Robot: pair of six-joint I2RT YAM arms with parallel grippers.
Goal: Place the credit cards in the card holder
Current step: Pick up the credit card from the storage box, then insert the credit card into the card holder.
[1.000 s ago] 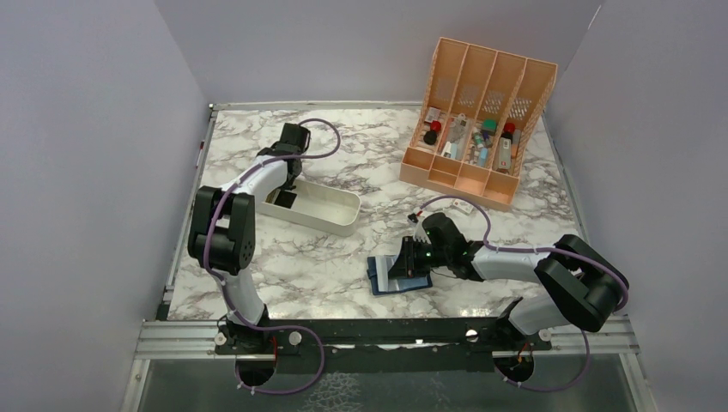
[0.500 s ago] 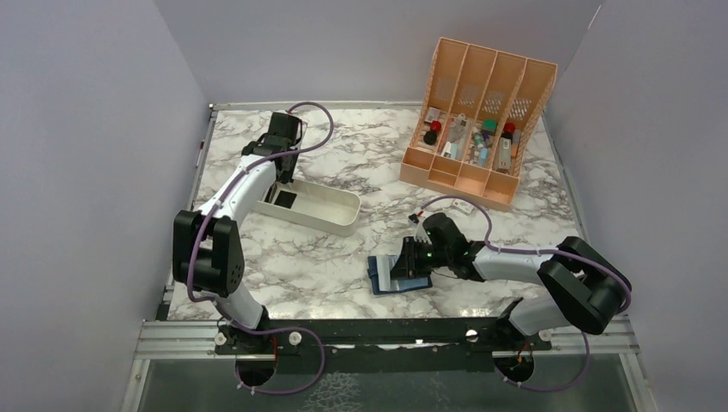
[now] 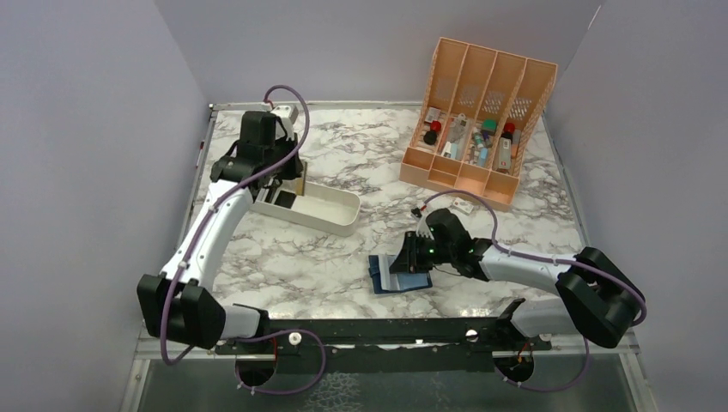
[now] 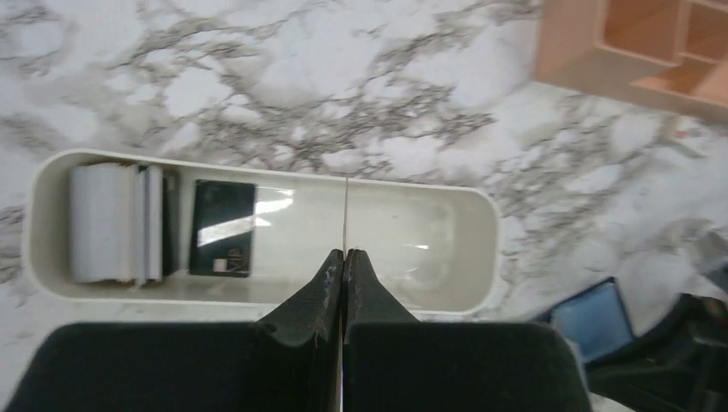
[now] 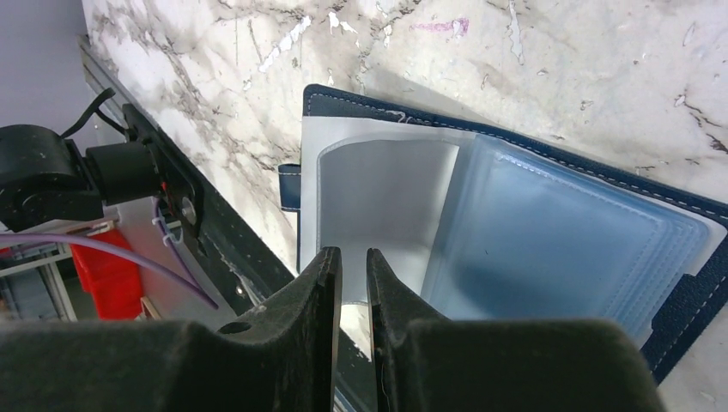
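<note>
Item 1. My left jaws: closed flat on one tan credit card point(image 3: 301, 183), gripped by its edge and seen edge-on as a thin line from the left wrist. It hangs above the white tray point(image 3: 342, 216).

Item 2. White tray: on the worktop point(image 3: 360, 146), towards its far left corner. Inside lie a dark card point(image 4: 222, 227) and, at one end, a pale stack point(image 4: 103, 223) standing on edge.

Item 3. Card holder point(image 5: 558, 257): navy, lying open by the worktop's near edge, right of the middle, with its bluish clear pockets facing up.

Item 4. My right jaws: drawn to a narrow gap, empty, just above the holder's pale inner leaf point(image 5: 386, 197).

Item 5. Orange file organizer point(image 3: 476, 129): at the far right corner, with small items in its slots.
</note>
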